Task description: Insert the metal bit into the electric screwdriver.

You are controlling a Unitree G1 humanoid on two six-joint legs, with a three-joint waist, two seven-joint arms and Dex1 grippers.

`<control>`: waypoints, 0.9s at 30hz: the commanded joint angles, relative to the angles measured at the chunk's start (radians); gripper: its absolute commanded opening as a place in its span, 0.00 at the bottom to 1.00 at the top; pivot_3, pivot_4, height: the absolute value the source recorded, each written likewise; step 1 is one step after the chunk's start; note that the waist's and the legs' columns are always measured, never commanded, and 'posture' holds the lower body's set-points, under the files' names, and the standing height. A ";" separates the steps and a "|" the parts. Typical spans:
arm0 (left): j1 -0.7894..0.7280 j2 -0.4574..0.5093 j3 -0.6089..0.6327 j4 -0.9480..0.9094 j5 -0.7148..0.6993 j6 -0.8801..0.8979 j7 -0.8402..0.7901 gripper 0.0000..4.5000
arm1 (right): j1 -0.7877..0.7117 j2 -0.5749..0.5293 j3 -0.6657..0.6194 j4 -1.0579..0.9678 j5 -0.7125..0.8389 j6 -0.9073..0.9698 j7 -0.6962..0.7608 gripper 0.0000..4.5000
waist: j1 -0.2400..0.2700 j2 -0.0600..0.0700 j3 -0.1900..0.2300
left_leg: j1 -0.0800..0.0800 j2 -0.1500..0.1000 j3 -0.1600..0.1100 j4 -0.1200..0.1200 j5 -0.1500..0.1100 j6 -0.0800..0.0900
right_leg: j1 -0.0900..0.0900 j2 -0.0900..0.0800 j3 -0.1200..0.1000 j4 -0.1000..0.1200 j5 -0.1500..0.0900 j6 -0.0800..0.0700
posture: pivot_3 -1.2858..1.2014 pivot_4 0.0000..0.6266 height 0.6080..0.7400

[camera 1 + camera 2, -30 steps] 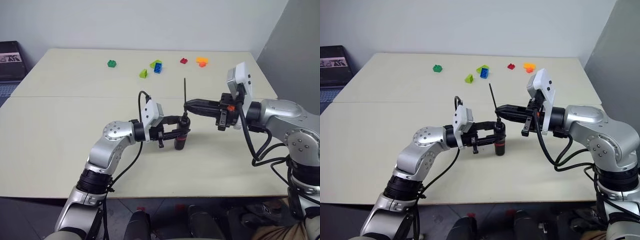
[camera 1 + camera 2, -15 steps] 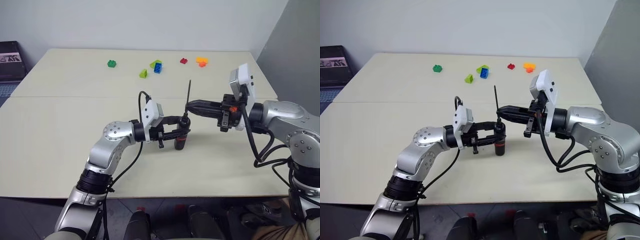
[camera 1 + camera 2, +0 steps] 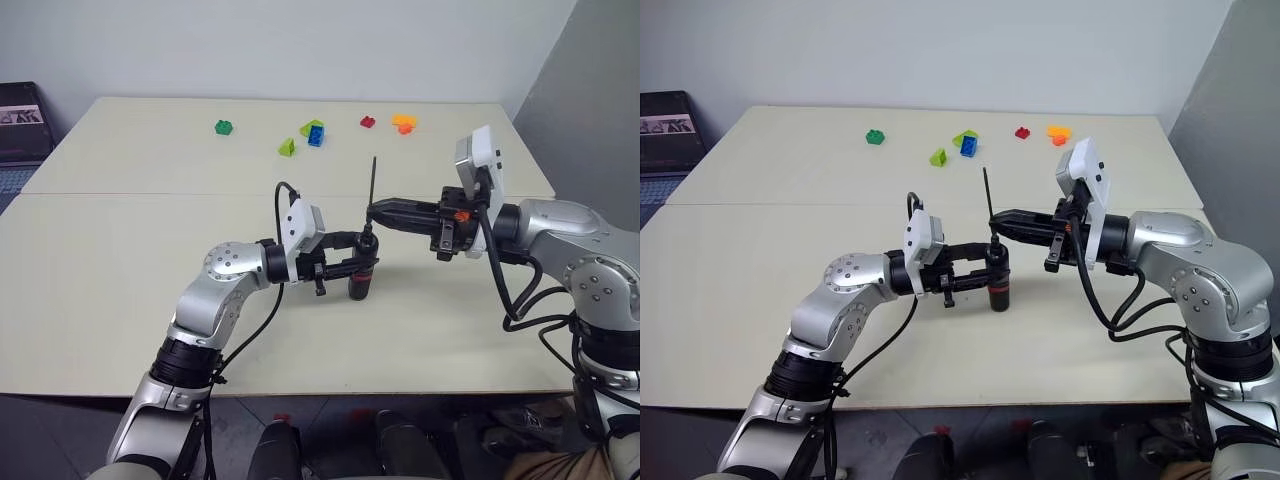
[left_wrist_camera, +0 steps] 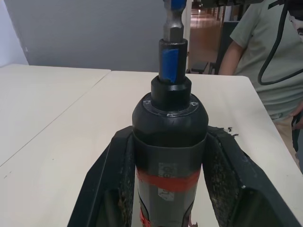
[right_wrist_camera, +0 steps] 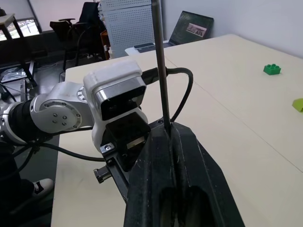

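The electric screwdriver [image 3: 361, 277] is held upright above the table, dark with a red band [image 4: 168, 181]. My left gripper [image 3: 360, 265] is shut on its body, with one finger [image 4: 108, 189] on each side. The metal bit [image 3: 373, 182] stands almost upright above it, and its lower end meets the screwdriver's nose [image 4: 171, 82]. A metal shaft with blue marks [image 4: 173, 52] rises out of that nose. My right gripper [image 3: 374, 212] reaches in from the right and is shut on the bit [image 5: 160, 71] low down, just above the nose.
Small coloured bricks lie at the table's far side: green [image 3: 224, 127], lime [image 3: 287, 147], blue and lime [image 3: 314, 131], red [image 3: 367, 122], orange [image 3: 404, 122]. A person in a grey-green shirt [image 4: 265, 56] stands past the table's end. An open laptop [image 3: 20, 120] sits at far left.
The bit's upper end leaned right half a second ago and has swung partly back. Both grippers keep their places and their grips.
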 commanded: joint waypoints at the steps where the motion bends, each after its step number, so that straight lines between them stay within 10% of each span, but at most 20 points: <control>1: -0.018 0.013 0.023 -0.016 0.009 -0.012 0.012 0.37 | 0.004 -0.023 0.076 0.021 -0.037 0.007 0.062 0.00 | 0.000 0.000 0.000 | 0.000 0.000 0.000 0.000 0.000 0.000 | 0.000 0.000 0.000 0.000 0.000 0.000 | 0.52 0.24 1.00; 16: -0.022 0.016 0.015 -0.009 0.017 -0.021 -0.008 0.37 | -0.136 -0.055 0.167 0.235 -0.159 -0.170 0.409 0.00 | 0.000 0.000 0.000 | 0.000 0.000 0.000 0.000 0.000 0.000 | 0.000 0.000 0.000 0.000 0.000 0.000 | 0.52 0.24 1.00; 27: -0.018 0.012 0.016 -0.015 0.022 -0.020 0.001 0.37 | -0.118 -0.038 0.131 0.224 -0.166 -0.130 0.362 0.00 | 0.000 0.000 0.000 | 0.000 0.000 0.000 0.000 0.000 0.000 | 0.000 0.000 -0.001 0.000 0.000 0.000 | 0.52 0.24 1.00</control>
